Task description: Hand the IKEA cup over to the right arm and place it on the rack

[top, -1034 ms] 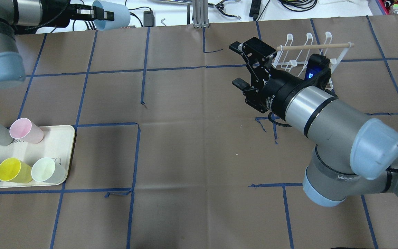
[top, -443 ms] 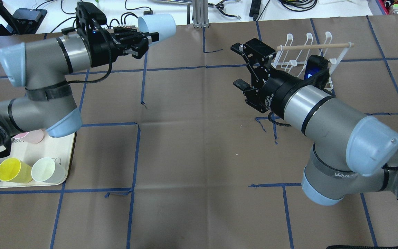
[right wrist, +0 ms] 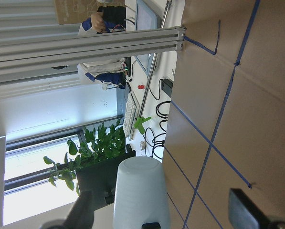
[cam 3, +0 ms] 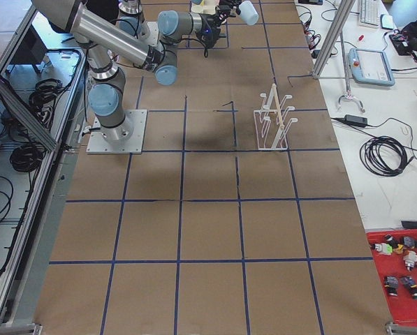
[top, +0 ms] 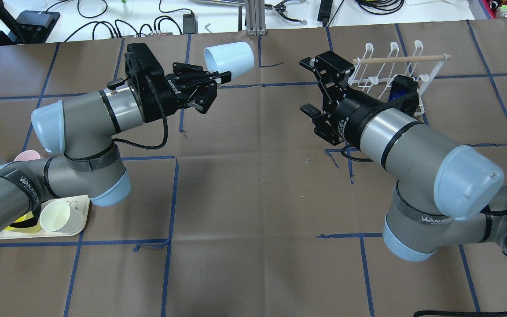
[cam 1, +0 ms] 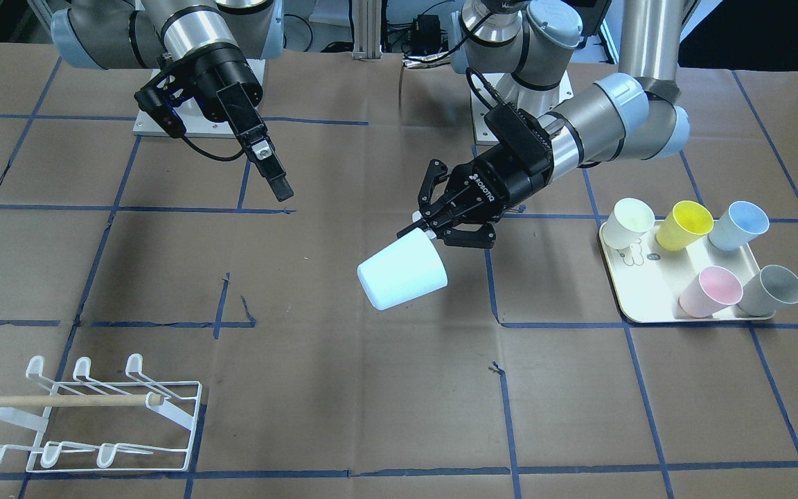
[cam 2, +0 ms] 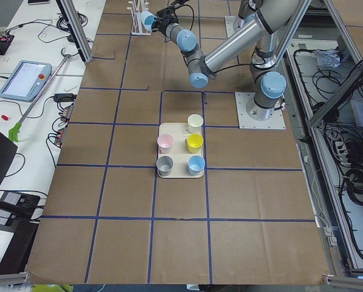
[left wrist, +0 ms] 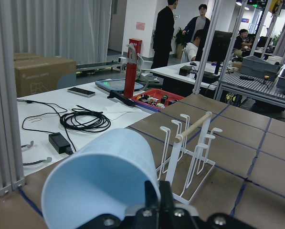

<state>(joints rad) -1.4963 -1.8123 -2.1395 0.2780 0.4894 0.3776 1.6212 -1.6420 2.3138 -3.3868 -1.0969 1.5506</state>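
Pale blue plastic, the cup (top: 229, 57) lies on its side in the air above the far middle of the counter (top: 253, 185). The left hand (top: 221, 78) pinches it at the rim, and the closed base points away from that hand. The right hand (top: 308, 86) is spread wide and empty, well apart from the cup on its right side. The white wire rack (top: 401, 58) stands just beyond that hand.

We judge the handover is not yet made. To do it well, we bring the cup's body squarely between the right hand's open fingers. We close them on the wall near the base, so the mouth is free to slip over a prong. The wall looks thin, so we squeeze gently. We open the left hand only once the right one holds firm, or the cup may drop.
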